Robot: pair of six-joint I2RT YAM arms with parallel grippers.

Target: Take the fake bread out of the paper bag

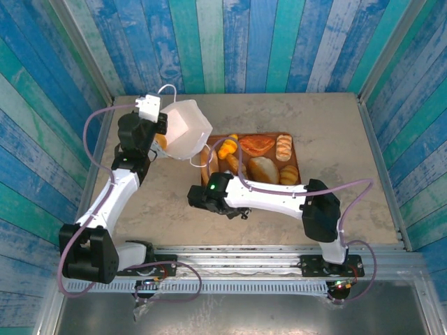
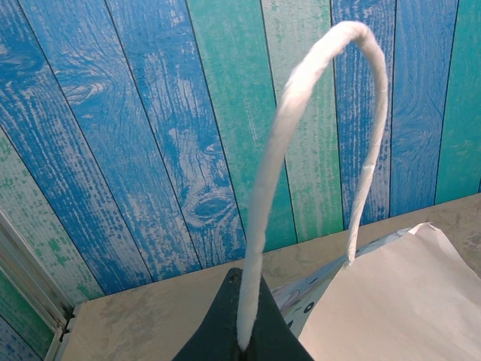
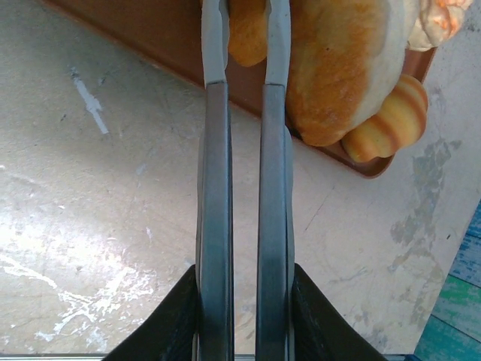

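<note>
The white paper bag (image 1: 187,129) hangs lifted and tilted at the back left. My left gripper (image 1: 150,108) is shut on its white cord handle (image 2: 301,98), and the bag's side (image 2: 398,301) shows low right in the left wrist view. An orange piece of fake bread (image 1: 162,142) peeks out by the bag's lower edge. Several pieces of fake bread (image 1: 264,169) lie on the reddish-brown tray (image 1: 298,150). My right gripper (image 3: 244,11) reaches over the tray's front edge. Its narrow jaws are closed on a small orange bread piece (image 3: 248,41), beside a large loaf (image 3: 338,68).
A ridged roll (image 3: 391,120) sits at the tray's corner. Blue and green plank walls enclose the table on three sides. Bare table lies in front of the tray and to its right. Both arms' bases stand at the near edge.
</note>
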